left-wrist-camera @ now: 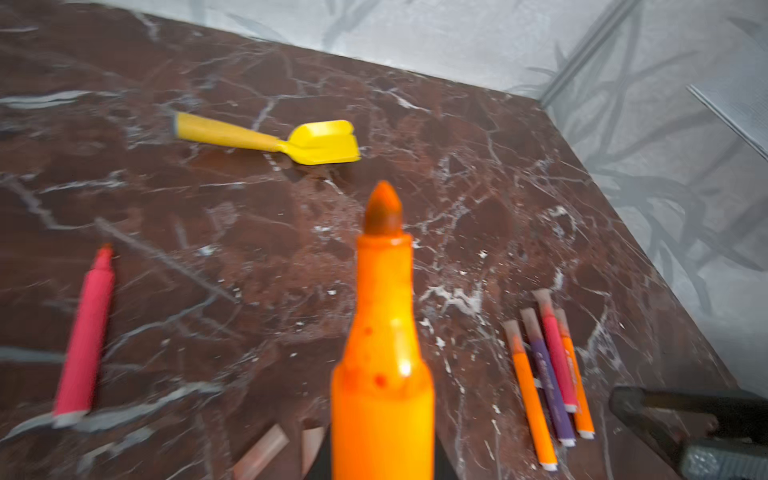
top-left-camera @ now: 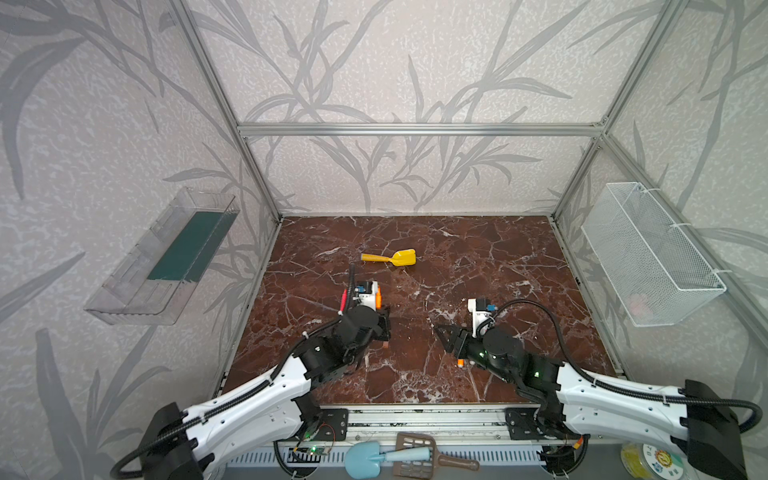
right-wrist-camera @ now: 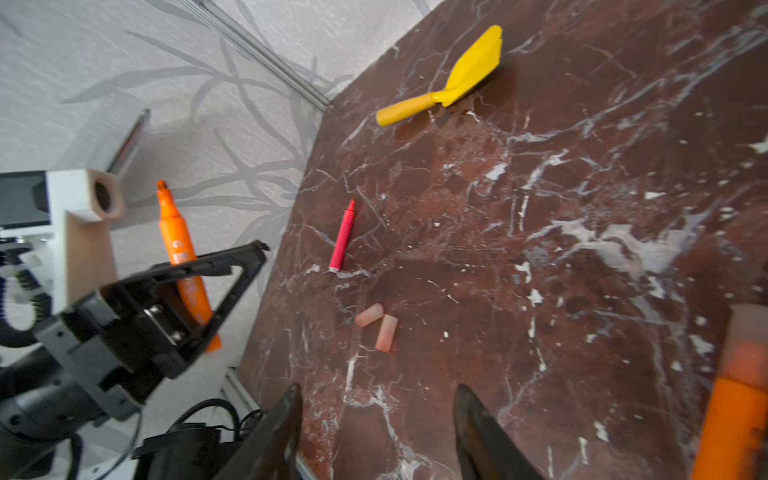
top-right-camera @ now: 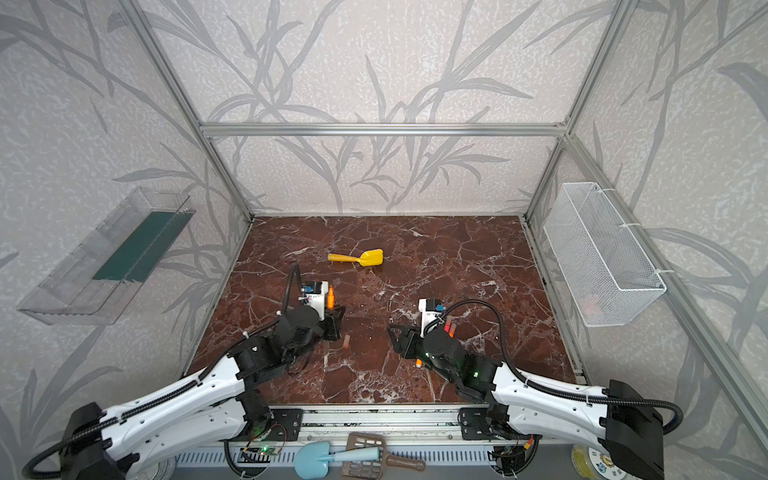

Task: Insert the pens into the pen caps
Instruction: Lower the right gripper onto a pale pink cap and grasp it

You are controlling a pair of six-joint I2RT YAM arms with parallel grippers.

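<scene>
A: On the marble table (top-left-camera: 478, 257), what do the grippers hold?
B: The left gripper (right-wrist-camera: 199, 272) clamps a bare-tipped orange pen (right-wrist-camera: 174, 237); the right gripper (right-wrist-camera: 378, 395) stands apart, empty.
A: And around the left one?
B: Yellow shovel (top-left-camera: 390, 258) at twelve o'clock, red pen (right-wrist-camera: 343, 237) at ten, and two loose caps (right-wrist-camera: 386, 332) at six.

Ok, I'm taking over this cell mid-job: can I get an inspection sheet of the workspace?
Surface: red-brown veined marble tabletop.
Job's things: orange pen, uncapped, in the left pincer; pink-red pen, uncapped, lying loose; two loose caps close together on the table; four capped pens side by side.
Clutter: yellow shovel on the table; blue shovel and brown scoop beyond the front edge.
Grippers: left pincer shut on the orange pen; right pincer open, empty.
Cables: black conduit along both arms.
Surroundings: clear tray on left wall, wire basket on right wall, contents unclear.
</scene>
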